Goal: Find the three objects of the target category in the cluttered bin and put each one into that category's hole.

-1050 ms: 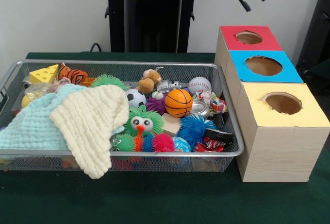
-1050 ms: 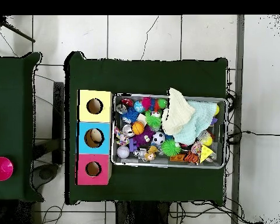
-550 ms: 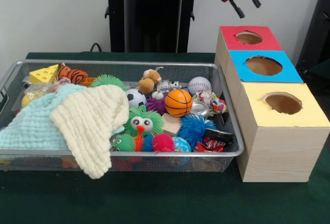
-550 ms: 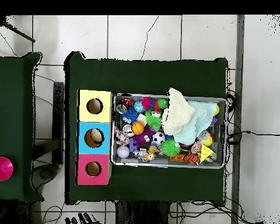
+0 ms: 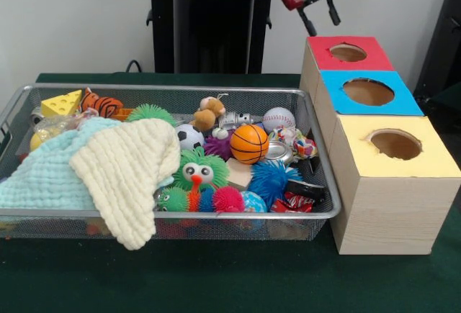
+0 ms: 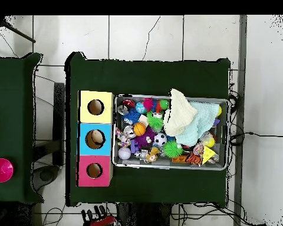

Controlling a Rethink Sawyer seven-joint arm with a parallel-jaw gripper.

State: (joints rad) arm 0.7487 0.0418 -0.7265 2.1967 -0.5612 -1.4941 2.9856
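Gripper [image 5: 319, 17]: raised at 12 o'clock behind the red box [image 5: 347, 54]; two dark fingers [image 5: 333, 15] spread apart, holding nothing.
Bin [image 5: 170, 214]: wire mesh, well apart from the fingers toward 8 o'clock, crowded with toys.
Balls: basketball [image 5: 249, 144], baseball [image 5: 278, 119], soccer ball [image 5: 189, 137] lying mid-bin.
Cloths: cream cloth [image 5: 126, 169] over teal cloth [image 5: 43, 176], at 9 o'clock.
Boxes: red, blue box [image 5: 369, 93], yellow box [image 5: 397, 149], touching in a row.

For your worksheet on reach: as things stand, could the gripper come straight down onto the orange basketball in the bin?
Probably yes. The orange basketball lies on top of the clutter in the mesh bin, with nothing over it; the cream cloth lies off to one side. The gripper, fingers apart, hangs high near the red box.
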